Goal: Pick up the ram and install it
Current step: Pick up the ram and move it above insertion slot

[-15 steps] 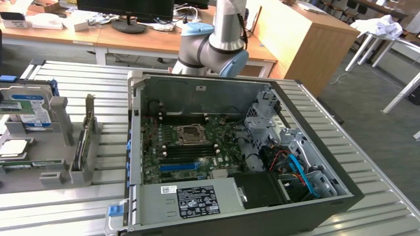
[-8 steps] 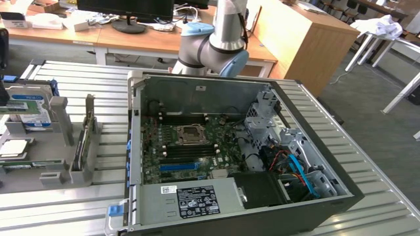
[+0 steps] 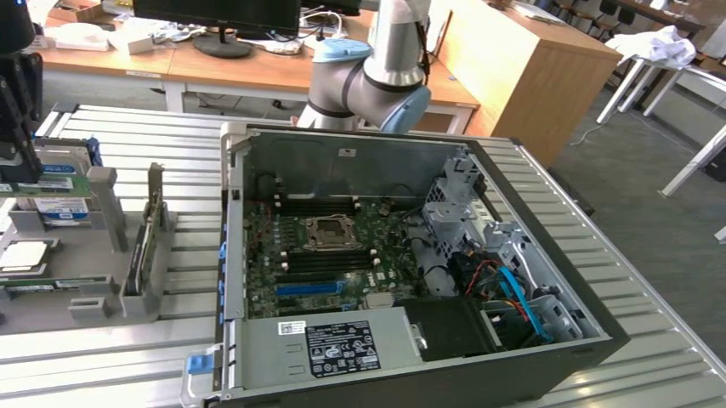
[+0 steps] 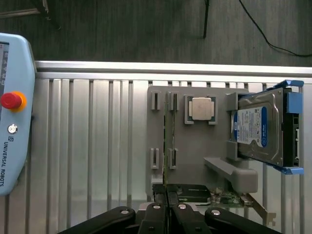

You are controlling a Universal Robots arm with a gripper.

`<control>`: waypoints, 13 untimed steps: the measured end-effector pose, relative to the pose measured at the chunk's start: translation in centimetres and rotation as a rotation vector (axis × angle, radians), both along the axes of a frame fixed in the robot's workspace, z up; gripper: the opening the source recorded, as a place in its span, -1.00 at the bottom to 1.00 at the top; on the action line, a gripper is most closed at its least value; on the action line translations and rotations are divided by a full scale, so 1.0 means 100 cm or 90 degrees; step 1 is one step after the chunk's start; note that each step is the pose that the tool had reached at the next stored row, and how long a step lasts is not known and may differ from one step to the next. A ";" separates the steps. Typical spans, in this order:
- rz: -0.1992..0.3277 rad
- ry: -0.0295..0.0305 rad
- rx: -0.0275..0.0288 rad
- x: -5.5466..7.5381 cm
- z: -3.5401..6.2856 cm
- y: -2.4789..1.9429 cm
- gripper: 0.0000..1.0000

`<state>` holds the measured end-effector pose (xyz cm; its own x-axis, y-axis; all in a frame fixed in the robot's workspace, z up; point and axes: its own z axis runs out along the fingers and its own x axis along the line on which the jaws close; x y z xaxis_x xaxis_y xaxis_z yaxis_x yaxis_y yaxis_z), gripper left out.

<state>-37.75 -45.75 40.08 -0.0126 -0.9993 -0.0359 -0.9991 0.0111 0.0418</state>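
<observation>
The ram is a thin green stick held on edge above the grey fixture plate, left of the silver processor. My gripper hangs above the plate with its black fingers closed on the ram. In the exterior view the gripper is a dark shape at the left edge, over the fixture, and the ram hangs as a green strip above the plate. The motherboard's black slots sit inside the open computer case.
A hard drive with a blue-white label stands on edge in blue brackets beside the processor. A green expansion card stands at the fixture's end. A teach pendant lies on the slatted metal table. The robot's base is behind the case.
</observation>
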 end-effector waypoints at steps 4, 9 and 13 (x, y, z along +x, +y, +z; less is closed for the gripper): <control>0.000 0.0000 0.0000 0.008 -0.0001 0.0000 -0.76; 0.000 0.0000 0.0000 0.019 0.0000 0.0000 -0.76; 0.000 -0.0001 0.0001 0.027 -0.0001 0.0000 -0.76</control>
<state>-35.03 -45.75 40.07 -0.0125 -0.9993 -0.0360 -0.9991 0.0110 0.0417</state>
